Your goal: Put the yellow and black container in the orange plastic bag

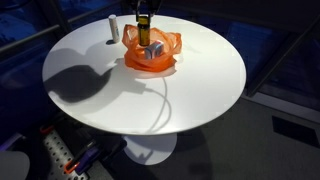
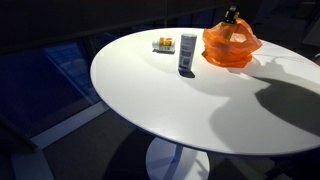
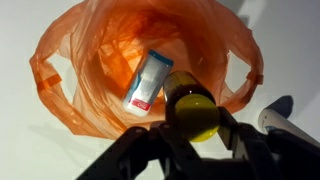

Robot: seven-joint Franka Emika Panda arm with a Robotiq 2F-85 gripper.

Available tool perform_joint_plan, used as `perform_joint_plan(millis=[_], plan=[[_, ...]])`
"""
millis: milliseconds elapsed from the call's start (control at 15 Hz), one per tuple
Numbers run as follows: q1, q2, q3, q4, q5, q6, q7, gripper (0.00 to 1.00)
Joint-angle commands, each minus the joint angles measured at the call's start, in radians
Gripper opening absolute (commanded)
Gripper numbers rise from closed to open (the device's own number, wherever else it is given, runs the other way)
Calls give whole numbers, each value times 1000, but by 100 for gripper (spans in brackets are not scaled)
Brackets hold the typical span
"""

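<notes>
The orange plastic bag (image 3: 110, 60) lies open on the round white table; it also shows in both exterior views (image 1: 152, 52) (image 2: 230, 47). My gripper (image 3: 193, 135) is shut on the yellow and black container (image 3: 190, 108) and holds it upright over the bag's mouth. In the exterior views the gripper (image 1: 145, 22) (image 2: 231, 17) hangs right above the bag. A white tube with a red and blue label (image 3: 148, 82) lies inside the bag.
The round white table (image 1: 200, 90) (image 2: 150, 90) holds a grey upright can (image 2: 187, 53) and a small yellow and white packet (image 2: 163, 44) beside the bag. A white cylinder (image 1: 113, 30) stands near the far edge. Floor surrounds the table.
</notes>
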Motion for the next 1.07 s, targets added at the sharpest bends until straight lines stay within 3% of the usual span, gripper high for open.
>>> perform_joint_plan(millis=[0, 1000], plan=[[-2, 13, 19, 12, 16, -21, 6, 20], [-8, 53, 27, 1, -1, 22, 13, 20]])
